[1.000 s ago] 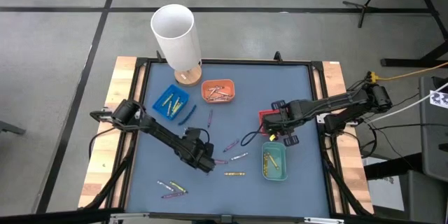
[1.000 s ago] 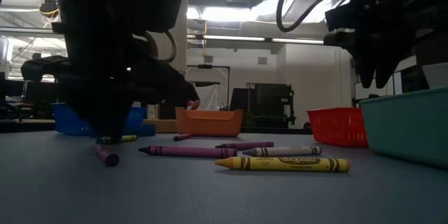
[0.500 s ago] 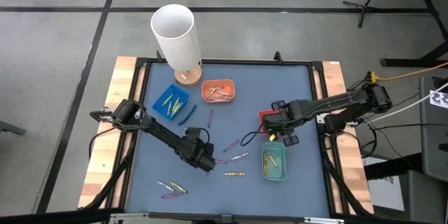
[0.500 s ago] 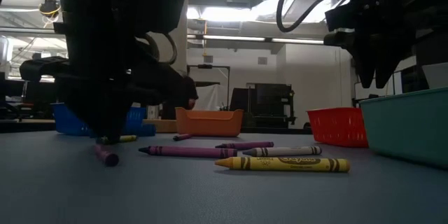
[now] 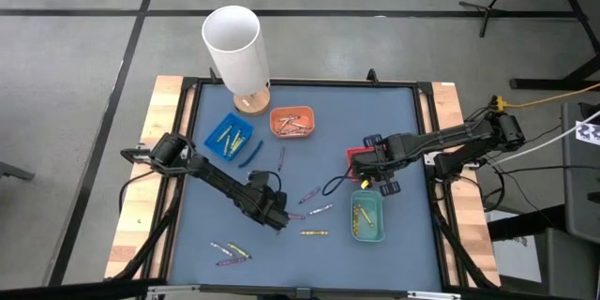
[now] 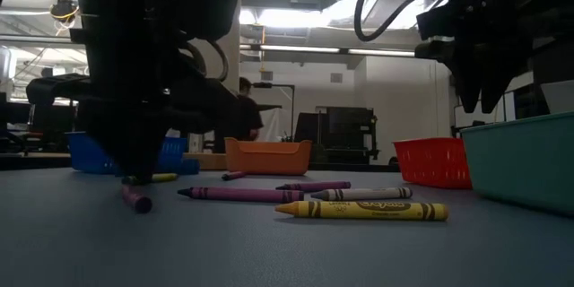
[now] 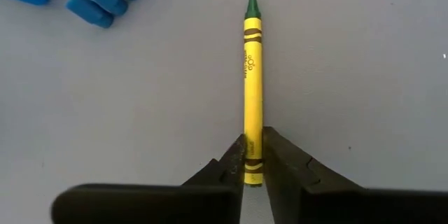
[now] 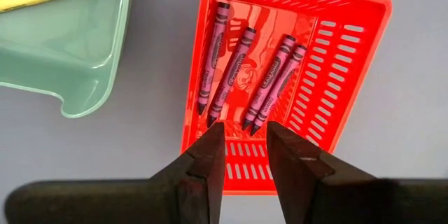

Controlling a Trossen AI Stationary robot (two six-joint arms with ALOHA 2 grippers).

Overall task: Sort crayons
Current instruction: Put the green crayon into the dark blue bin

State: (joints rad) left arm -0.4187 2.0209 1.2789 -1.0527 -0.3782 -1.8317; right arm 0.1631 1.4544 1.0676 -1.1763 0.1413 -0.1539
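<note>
I see my left gripper (image 7: 253, 159) clenched on the end of a yellow paper-wrapped crayon (image 7: 252, 77) lying on the grey mat (image 7: 364, 98). My right gripper (image 8: 243, 143) hangs empty, fingers apart, over the red slotted plastic tray (image 8: 329, 77) of four purple crayons (image 8: 245, 70).

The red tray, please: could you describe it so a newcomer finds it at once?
Look at the table's right half, beneath the right gripper. The red tray lies beside the green tray. Unlike its neighbour, it has slotted walls and holds four purple crayons.

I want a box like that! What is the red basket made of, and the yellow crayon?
The red basket looks like glossy moulded plastic: its walls are a grid of slots. The yellow crayon looks like wax in a matte paper wrapper, with printed dark bands and a bare green tip.
</note>
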